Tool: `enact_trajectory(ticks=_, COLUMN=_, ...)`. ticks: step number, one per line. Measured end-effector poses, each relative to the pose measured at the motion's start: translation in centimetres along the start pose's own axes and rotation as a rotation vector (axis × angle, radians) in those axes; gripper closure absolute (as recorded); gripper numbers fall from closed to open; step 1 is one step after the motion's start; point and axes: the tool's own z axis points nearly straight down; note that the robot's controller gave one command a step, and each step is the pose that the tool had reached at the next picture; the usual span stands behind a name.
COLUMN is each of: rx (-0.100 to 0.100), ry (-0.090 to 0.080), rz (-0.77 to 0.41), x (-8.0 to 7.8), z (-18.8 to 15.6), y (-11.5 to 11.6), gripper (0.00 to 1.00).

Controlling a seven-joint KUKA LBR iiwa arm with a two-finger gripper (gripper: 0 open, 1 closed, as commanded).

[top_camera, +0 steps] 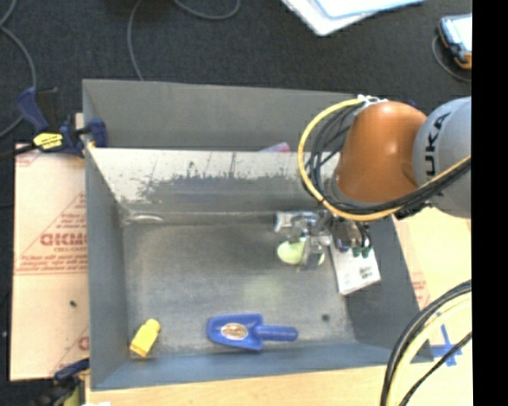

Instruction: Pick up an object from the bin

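Hand: the hand (307, 246) hangs low in the right half of the grey metal bin (198, 119), near the back wall, under the arm's orange cover (377, 155). I cannot tell whether it is apart or together.
Thing at the hand: a small pale yellow-green ball (289, 253) lies right against the hand's left side, on or just above the bin floor. Whether it is clamped cannot be told.
Other things: a blue scoop-like tool (250, 331) lies flat near the front wall, and a small yellow block (145, 337) lies in the front left corner. Both are well apart from the hand.
Step in hand: by my reading, this is the grasp itself, with the hand down at the ball and nothing visibly lifted clear.
Next move calls for: a sure close round the ball, then a straight lift. A round, small thing may roll or squeeze out sideways, so the grip wants centring first.
Room in the bin: a white box lies just right of the ball and the back wall is near, so a lift is freer than a sideways pull.
Surface: a pale wood-coloured surface (238, 390) shows along the bin's front edge.
Room: a dark floor (198, 40) with loose cables lies beyond the bin, with white papers (341, 12) at the far edge.
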Motion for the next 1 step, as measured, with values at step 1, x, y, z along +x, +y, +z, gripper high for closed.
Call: enact_trajectory(ticks=1, rx=0.002, ry=-0.015, rz=-0.028, x=-6.26, z=7.00, y=-0.60, gripper=1.00)
